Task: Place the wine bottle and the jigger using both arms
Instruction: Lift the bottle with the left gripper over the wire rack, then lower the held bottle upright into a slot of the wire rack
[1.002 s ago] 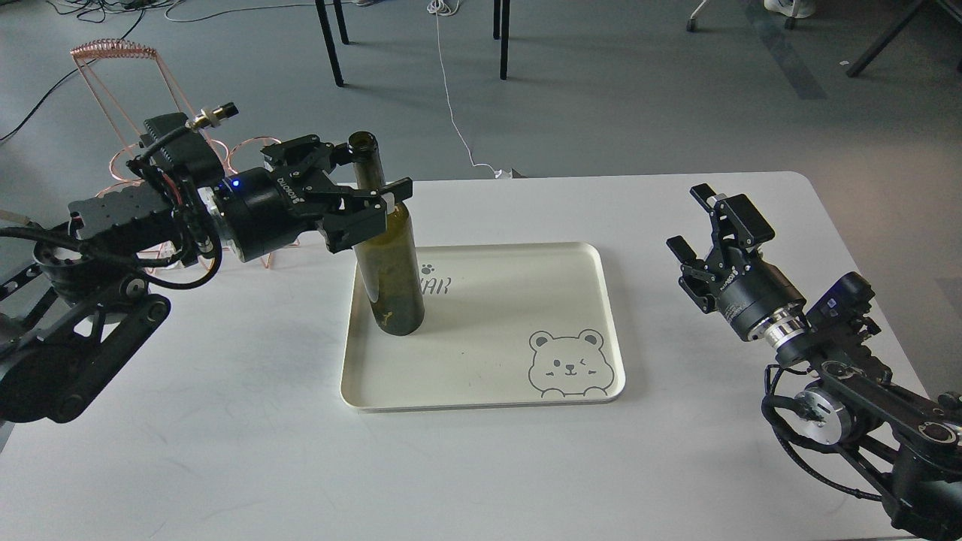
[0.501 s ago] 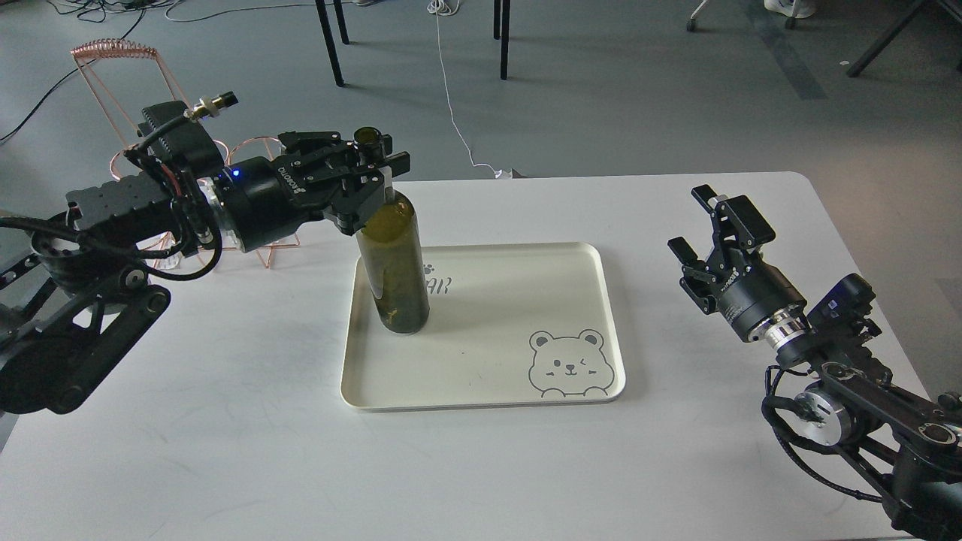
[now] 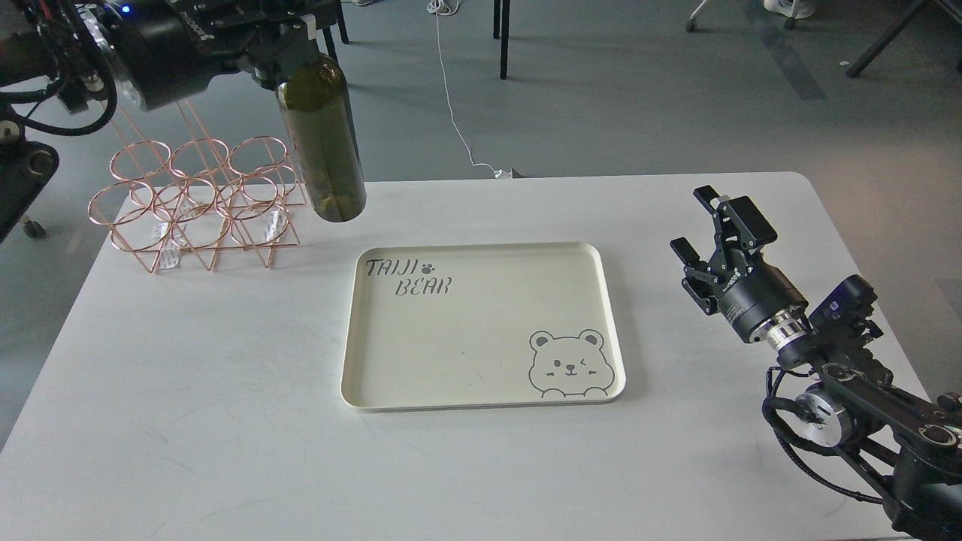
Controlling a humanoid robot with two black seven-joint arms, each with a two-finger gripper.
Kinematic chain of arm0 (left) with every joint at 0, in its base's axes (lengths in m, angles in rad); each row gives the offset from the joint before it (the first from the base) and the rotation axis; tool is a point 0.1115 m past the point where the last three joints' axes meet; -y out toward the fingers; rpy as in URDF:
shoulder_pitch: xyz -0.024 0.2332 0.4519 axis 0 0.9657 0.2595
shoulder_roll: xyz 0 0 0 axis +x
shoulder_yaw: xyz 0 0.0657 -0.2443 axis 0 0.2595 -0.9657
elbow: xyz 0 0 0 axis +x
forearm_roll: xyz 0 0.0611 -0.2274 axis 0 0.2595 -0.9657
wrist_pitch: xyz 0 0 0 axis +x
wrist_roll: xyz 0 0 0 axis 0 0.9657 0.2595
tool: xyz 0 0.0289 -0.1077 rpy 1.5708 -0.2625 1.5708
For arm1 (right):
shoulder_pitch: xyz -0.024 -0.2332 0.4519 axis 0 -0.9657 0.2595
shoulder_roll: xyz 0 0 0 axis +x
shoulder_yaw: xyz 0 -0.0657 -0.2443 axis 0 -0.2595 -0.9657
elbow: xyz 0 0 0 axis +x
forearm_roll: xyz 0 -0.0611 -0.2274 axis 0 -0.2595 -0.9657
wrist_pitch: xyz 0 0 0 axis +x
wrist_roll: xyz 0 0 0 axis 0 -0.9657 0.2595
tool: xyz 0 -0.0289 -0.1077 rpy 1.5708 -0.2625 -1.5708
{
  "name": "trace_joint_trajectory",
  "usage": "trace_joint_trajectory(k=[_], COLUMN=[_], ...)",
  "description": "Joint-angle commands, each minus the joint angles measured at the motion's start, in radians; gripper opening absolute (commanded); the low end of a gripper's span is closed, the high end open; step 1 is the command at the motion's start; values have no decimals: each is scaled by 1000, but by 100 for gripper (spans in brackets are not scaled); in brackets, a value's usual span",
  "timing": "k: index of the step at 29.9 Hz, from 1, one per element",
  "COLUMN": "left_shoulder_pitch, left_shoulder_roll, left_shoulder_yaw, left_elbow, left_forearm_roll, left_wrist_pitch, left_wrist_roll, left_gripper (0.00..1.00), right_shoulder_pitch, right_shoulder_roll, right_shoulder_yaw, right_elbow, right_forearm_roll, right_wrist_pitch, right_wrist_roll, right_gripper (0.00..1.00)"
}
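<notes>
The dark olive-green wine bottle (image 3: 323, 143) hangs in the air at the upper left, lifted clear of the table. Its neck is hidden in my left gripper (image 3: 289, 45), which is shut on it near the top edge of the view. The bottle's base hovers above the table's far edge, between the copper rack and the tray. My right gripper (image 3: 714, 222) is open and empty above the table at the right. The jigger is out of view.
A cream tray (image 3: 481, 391) with a bear drawing and "TAIJI BEAR" lettering lies in the middle of the white table, with nothing on it. A copper wire bottle rack (image 3: 199, 203) stands at the back left. Chair legs and a cable are on the floor beyond.
My left gripper closed on the bottle's neck and lifted it off the tray, up and to the left. The rack, earlier partly hidden behind the arm, now shows more clearly. The right arm stayed still.
</notes>
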Motion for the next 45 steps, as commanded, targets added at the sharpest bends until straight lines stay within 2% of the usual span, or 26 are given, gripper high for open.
trace_joint_trajectory(k=[1, 5, 11, 16, 40, 45], left_shoulder_pitch=[-85, -130, -128, -128, -113, -115], left_shoulder_roll=[57, 74, 71, 60, 42, 28], left_shoulder_yaw=[71, 158, 167, 169, 221, 255], left_elbow=[89, 155, 199, 299, 348, 385], left_forearm_roll=[-46, -109, -115, -115, -118, -120], left_wrist_pitch=[-7, 3, 9, 52, 82, 122], left_wrist_roll=[0, 0, 0, 0, 0, 0], left_gripper=[9, 9, 9, 9, 10, 10], right_shoulder_pitch=[-1, -4, -15, -24, -34, -34], right_shoulder_roll=[0, 0, 1, 8, 15, 15], right_shoulder_yaw=[-2, -2, -2, -2, 0, 0], right_elbow=[0, 0, 0, 2, 3, 3], right_forearm_roll=[0, 0, 0, 0, -2, -2], right_wrist_pitch=[0, 0, -1, 0, -1, 0], right_wrist_roll=[0, 0, 0, 0, 0, 0], right_gripper=[98, 98, 98, 98, 98, 98])
